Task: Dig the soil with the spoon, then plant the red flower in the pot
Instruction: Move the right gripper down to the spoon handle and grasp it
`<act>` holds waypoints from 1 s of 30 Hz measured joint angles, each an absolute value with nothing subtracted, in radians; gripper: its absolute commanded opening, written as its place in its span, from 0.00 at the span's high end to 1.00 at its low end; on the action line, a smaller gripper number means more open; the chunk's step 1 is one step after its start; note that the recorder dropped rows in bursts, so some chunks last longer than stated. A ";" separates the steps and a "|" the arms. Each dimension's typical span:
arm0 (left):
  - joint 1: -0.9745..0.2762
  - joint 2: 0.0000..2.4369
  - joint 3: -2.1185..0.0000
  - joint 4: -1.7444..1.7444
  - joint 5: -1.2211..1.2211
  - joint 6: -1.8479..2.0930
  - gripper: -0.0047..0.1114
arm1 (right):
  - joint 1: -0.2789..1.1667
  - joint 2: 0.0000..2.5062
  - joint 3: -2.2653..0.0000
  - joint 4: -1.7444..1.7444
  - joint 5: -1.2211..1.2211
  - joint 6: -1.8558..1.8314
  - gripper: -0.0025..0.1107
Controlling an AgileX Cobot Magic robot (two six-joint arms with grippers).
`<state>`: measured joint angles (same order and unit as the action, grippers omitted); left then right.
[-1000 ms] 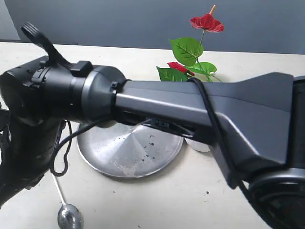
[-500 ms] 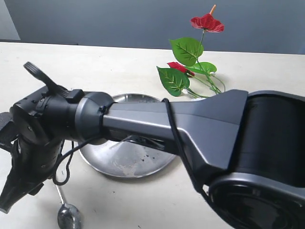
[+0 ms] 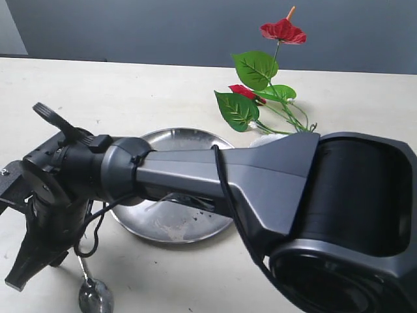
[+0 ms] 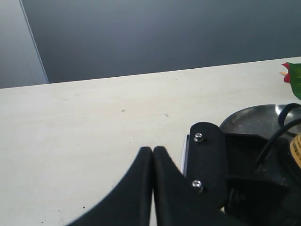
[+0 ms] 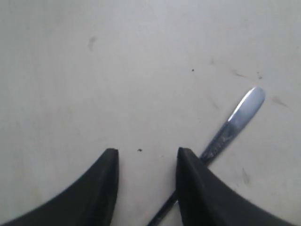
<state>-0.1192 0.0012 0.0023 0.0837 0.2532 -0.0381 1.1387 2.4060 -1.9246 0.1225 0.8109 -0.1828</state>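
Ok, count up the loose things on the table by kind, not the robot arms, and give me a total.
Spoon: 1
Steel plate: 1
Red flower plant: 1
White pot, mostly hidden behind the arm: 1
Total: 4

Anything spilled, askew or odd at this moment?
Dark crumbs are scattered over the steel plate. The spoon lies flat on the table, beside the open right gripper, not between its fingers. The red flower leans but looks intact.
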 measured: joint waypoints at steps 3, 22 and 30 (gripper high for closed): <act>-0.119 0.001 0.002 0.084 0.253 -0.038 0.95 | 1.139 2.419 -1.926 0.117 0.820 -0.180 0.91; -0.119 0.001 0.002 0.084 0.253 -0.038 0.95 | 1.139 2.391 -1.923 0.141 0.853 -0.178 0.97; -0.119 0.001 0.002 0.084 0.253 -0.038 0.95 | 1.112 2.351 -1.923 0.141 0.849 -0.176 0.95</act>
